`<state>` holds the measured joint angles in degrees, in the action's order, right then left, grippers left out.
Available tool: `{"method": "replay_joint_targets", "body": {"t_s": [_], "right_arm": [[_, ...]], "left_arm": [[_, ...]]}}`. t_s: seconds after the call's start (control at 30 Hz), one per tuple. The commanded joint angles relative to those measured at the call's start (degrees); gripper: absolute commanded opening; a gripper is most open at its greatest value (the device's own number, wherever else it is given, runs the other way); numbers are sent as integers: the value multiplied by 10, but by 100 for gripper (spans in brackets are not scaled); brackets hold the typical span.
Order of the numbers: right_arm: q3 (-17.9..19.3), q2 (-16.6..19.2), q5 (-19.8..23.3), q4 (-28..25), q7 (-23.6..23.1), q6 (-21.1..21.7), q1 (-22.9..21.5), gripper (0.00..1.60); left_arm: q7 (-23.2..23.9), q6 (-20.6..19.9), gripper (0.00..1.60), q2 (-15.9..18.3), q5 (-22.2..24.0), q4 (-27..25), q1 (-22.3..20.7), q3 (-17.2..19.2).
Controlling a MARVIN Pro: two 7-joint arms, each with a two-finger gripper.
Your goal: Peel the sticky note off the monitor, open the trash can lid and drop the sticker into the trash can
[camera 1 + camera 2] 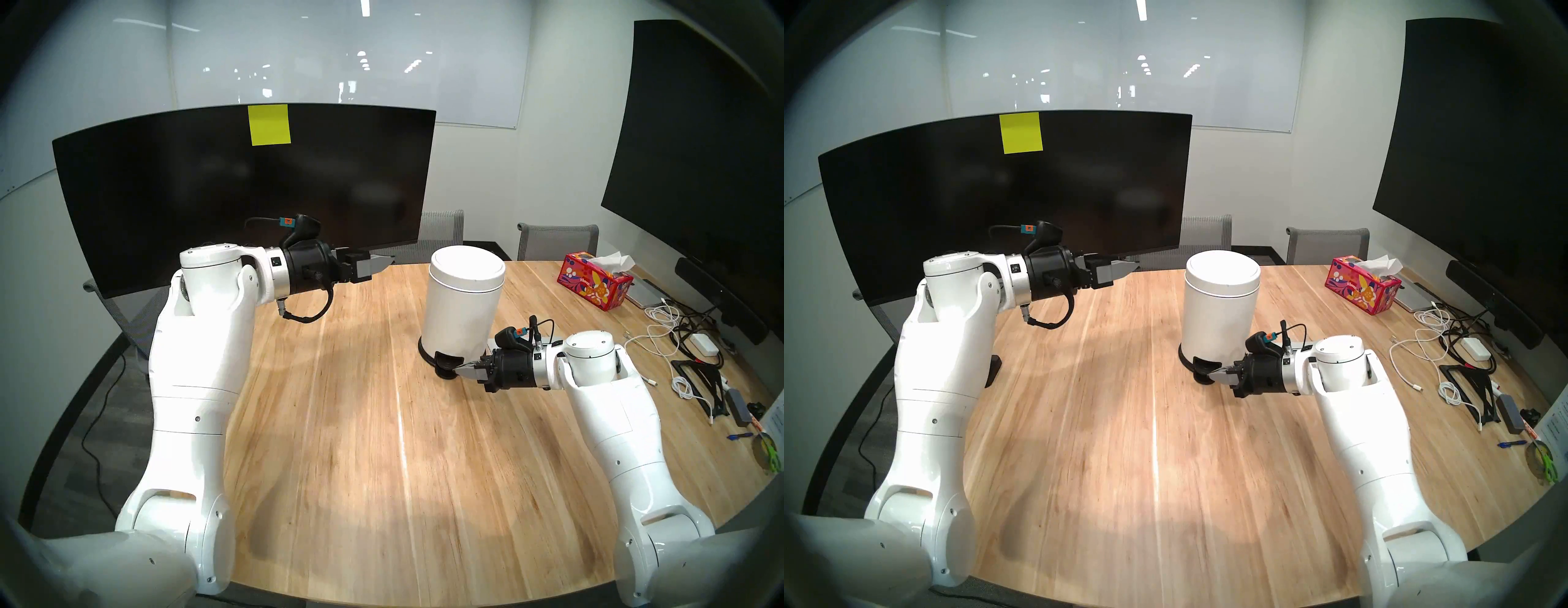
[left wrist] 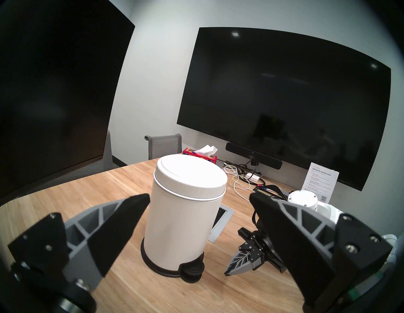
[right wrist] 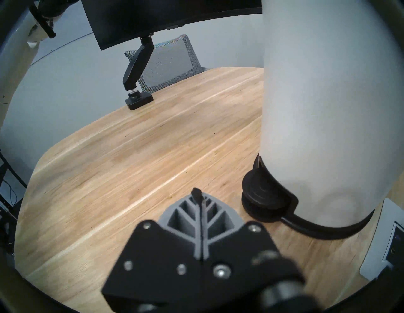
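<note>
A yellow-green sticky note (image 1: 269,125) (image 1: 1020,132) is stuck at the top edge of the wide curved monitor (image 1: 212,191) (image 1: 975,199). The white trash can (image 1: 462,314) (image 1: 1216,314) (image 2: 181,218) stands mid-table with its lid (image 1: 469,265) (image 2: 190,181) down. My left gripper (image 1: 384,265) (image 2: 199,196) hovers open and empty below the monitor, pointing toward the can and well beneath the note. My right gripper (image 1: 460,372) (image 1: 1212,373) (image 3: 197,194) is shut on nothing, low over the table, its tip right beside the black foot pedal (image 3: 260,196) (image 2: 192,268).
A floral tissue box (image 1: 596,282), tangled cables and a charger (image 1: 679,331) lie at the table's right. A large flat display (image 1: 700,170) hangs on the right wall. Grey chairs (image 1: 555,240) stand behind the table. The monitor's arm base (image 3: 138,101) clamps the left edge.
</note>
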<state>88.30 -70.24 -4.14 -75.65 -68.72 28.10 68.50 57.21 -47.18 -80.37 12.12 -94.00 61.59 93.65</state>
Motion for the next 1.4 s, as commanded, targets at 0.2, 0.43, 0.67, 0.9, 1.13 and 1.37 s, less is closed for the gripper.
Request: {"method": "replay_joint_targets", "body": {"t_s": [0.2,0.43,0.67,0.9,1.13,1.37], "right_arm": [[-2,-14,-18,-18,37,-19,-13,0],[-3,-19,-37,-33,63,-13,1,0],[-10,-19,-51,-41,61,-8,10,0],[-16,-27,-63,-38,70,-13,12,0],[-18,-36,-71,-22,84,-22,-1,0],[-18,-40,-75,-11,95,-22,-8,0]], "left_arm": [[1,0,160,-1,1,-6,-7,-1],[1,0,160,0,1,-6,-7,-1],[1,0,160,0,1,-7,-7,-1],[1,0,160,0,1,-6,-7,-1],[1,0,160,-1,1,-6,-7,-1],[1,0,160,-1,1,-6,-7,-1]]}}
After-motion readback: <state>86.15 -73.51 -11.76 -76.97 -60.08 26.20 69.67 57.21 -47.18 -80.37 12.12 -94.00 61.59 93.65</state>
